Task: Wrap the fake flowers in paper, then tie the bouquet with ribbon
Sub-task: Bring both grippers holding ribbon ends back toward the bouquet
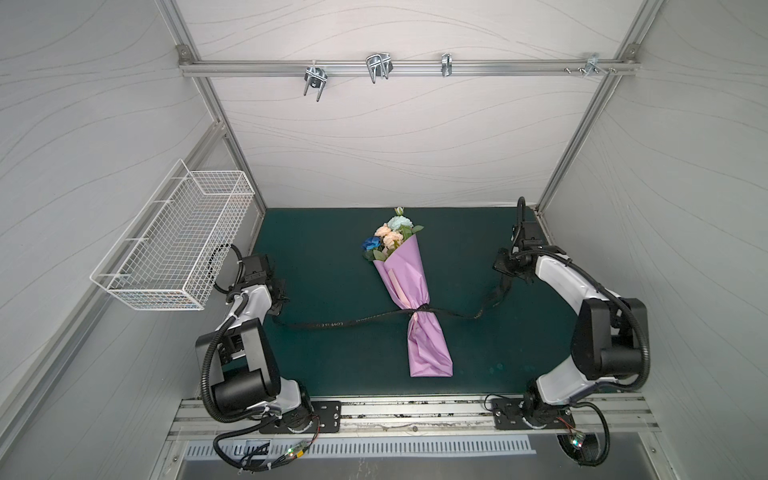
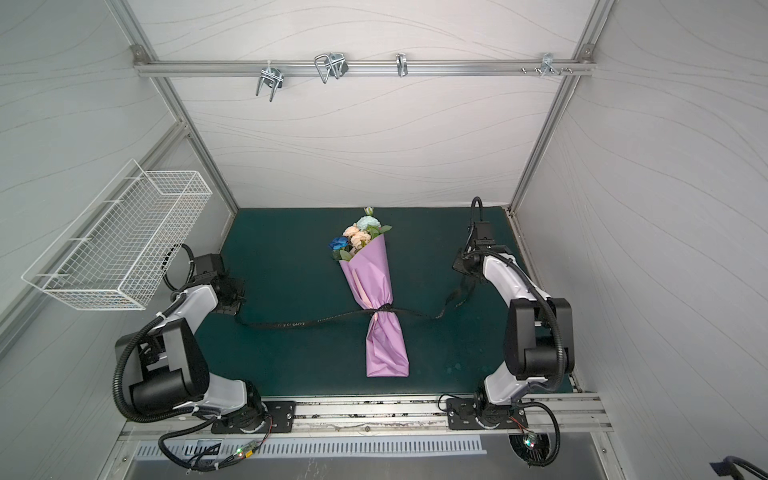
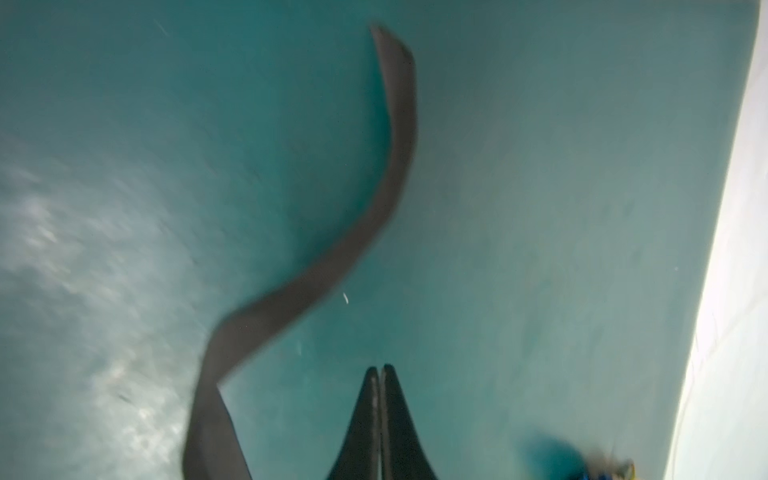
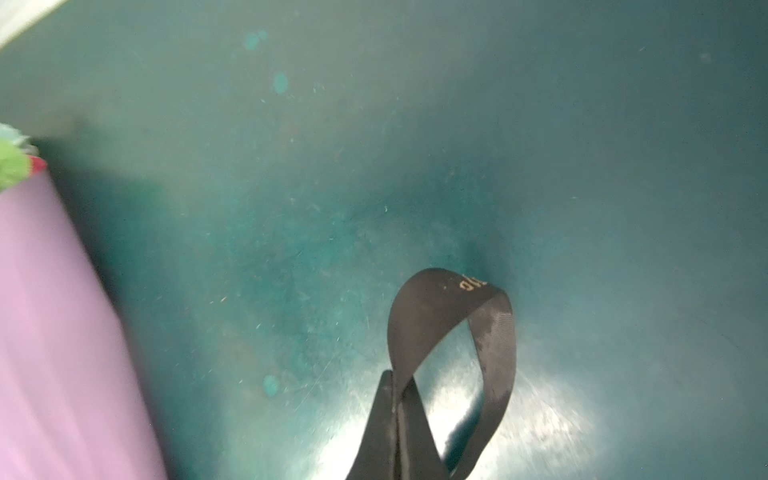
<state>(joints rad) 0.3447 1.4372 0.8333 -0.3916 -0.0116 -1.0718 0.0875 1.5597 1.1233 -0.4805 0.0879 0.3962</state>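
Two tails of the black ribbon (image 1: 332,323) run out from a cinch around the waist of the lilac paper (image 1: 409,282), one toward each end effector; the bouquet of fake flowers (image 1: 392,237) lies wrapped on the green surface (image 1: 324,257), between the two end effectors and well apart from both. We see the right end effector (image 4: 398,380) clamped on its tail, which curls up in a loop just past the fingertips; the left end effector (image 3: 380,370) has its fingers all but together with nothing between them, and its tail lies loose on the surface just beside it. We cannot tell whether the cinch is knotted; we judge the tightening pull the step in hand. To do it well we would keep the right tail taut without dragging the bouquet sideways; we would take the left tail near its end, flat across the pads, and pull evenly outward; slack could let the cinch loosen.
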